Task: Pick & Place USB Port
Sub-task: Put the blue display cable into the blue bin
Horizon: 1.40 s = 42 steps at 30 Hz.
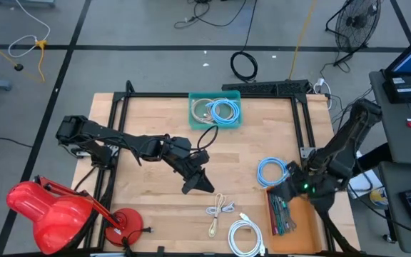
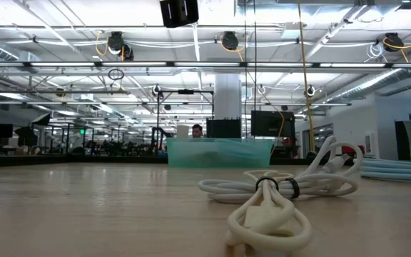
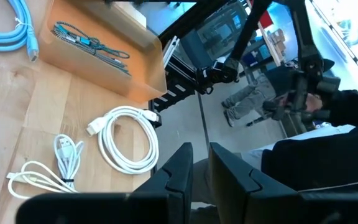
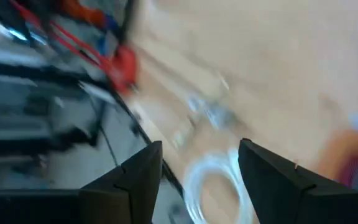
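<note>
Loose cables lie on the wooden table: a small white USB cable [image 1: 220, 208] [image 3: 67, 155], a cream one [image 1: 213, 227] beside it, a white coil [image 1: 246, 237] [image 3: 129, 140] near the front edge, and a blue coil [image 1: 271, 171]. My left gripper [image 1: 198, 184] [image 3: 201, 155] hovers at mid-table just left of the small cables, fingers almost together, holding nothing. My right gripper [image 1: 289, 187] [image 4: 197, 155] is open and empty above the far end of the orange tray [image 1: 296, 223], beside the blue coil. Its blurred wrist view shows the white coil [image 4: 213, 186] past the fingers.
A teal bin [image 1: 215, 94] [image 2: 220, 151] with coiled cables sits at the far edge. The orange tray [image 3: 148, 37] holds thin dark cables. A red lamp [image 1: 45, 214] stands at the near left corner. Black frame rails border the table. Bare wood lies left of centre.
</note>
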### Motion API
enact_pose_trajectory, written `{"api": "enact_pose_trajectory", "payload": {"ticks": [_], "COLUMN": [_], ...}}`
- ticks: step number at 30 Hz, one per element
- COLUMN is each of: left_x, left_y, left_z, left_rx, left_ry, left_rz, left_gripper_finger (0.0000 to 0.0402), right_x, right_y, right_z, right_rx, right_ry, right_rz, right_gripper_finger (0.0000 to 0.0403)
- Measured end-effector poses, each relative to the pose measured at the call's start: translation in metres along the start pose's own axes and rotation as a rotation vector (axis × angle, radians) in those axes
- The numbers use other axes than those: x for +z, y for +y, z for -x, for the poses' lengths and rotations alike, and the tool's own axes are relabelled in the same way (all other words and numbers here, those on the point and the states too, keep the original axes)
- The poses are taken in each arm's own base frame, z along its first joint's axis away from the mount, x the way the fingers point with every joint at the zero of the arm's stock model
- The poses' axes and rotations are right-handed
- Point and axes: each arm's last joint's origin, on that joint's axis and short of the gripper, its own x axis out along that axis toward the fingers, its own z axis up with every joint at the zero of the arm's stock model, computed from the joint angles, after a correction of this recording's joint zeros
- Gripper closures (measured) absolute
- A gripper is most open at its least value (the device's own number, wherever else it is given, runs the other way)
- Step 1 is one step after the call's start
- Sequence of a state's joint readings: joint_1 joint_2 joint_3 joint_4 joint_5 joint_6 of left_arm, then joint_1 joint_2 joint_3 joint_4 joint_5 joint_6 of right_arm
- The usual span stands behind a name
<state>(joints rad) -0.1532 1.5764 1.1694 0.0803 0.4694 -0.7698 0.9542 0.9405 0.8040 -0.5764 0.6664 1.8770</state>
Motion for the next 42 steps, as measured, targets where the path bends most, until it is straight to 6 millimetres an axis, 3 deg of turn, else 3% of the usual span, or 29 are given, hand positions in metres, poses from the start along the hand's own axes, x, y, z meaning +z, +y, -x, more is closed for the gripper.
{"api": "enact_pose_trajectory", "payload": {"ticks": [7,16,24,28,32,42], "left_x": [0.002,0.008,0.015,0.018,0.019,0.017], "left_y": [-0.002,-0.002,0.004,0.007,0.008,0.006], "left_z": [0.0,0.002,0.006,0.008,0.009,0.008], "left_rx": [-0.012,-0.019,-0.003,0.005,0.006,0.004], "left_ry": [-0.026,-0.082,-0.105,-0.116,-0.119,-0.122], "left_rz": [-0.003,-0.014,-0.007,-0.003,0.003,0.003], "left_gripper_finger": [0.035,0.035,0.035,0.035,0.035,0.035], "right_x": [0.031,0.069,0.105,0.112,0.111,0.11], "right_y": [0.007,0.004,-0.031,-0.05,-0.059,-0.094], "right_z": [0.021,0.035,0.048,0.048,0.033,-0.046], "right_rx": [0.136,0.084,-0.198,-0.412,-0.47,-0.632], "right_ry": [-0.318,-0.443,-0.404,-0.256,-0.03,0.324], "right_rz": [0.133,0.276,0.4,0.501,0.551,0.606], "right_gripper_finger": [0.0202,0.0202,0.0202,0.0202,0.0202,0.0202]}}
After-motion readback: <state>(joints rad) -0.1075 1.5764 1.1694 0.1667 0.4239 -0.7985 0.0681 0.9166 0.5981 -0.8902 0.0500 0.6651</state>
